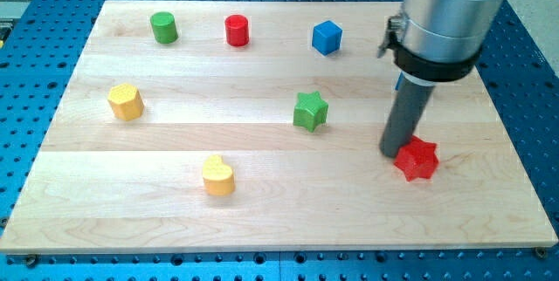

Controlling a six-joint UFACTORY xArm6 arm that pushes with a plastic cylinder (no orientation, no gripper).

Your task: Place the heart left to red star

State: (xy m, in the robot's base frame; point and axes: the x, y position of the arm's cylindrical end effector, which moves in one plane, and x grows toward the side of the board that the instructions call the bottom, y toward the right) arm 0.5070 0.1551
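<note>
Right now my tip (392, 152), with no fingers to grip, touches the red star (416, 160) at lower right and risks nudging it, far from the yellow heart (217, 175).

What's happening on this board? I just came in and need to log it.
A robot arm is sliding blocks around a wooden board. My tip sits right against the red star, on its left side in the view. The yellow heart, which should go left of that star, lies well off toward the view's left, apart from the tip. The green star, blue cube, red cylinder, green cylinder and another yellow block stand elsewhere.
</note>
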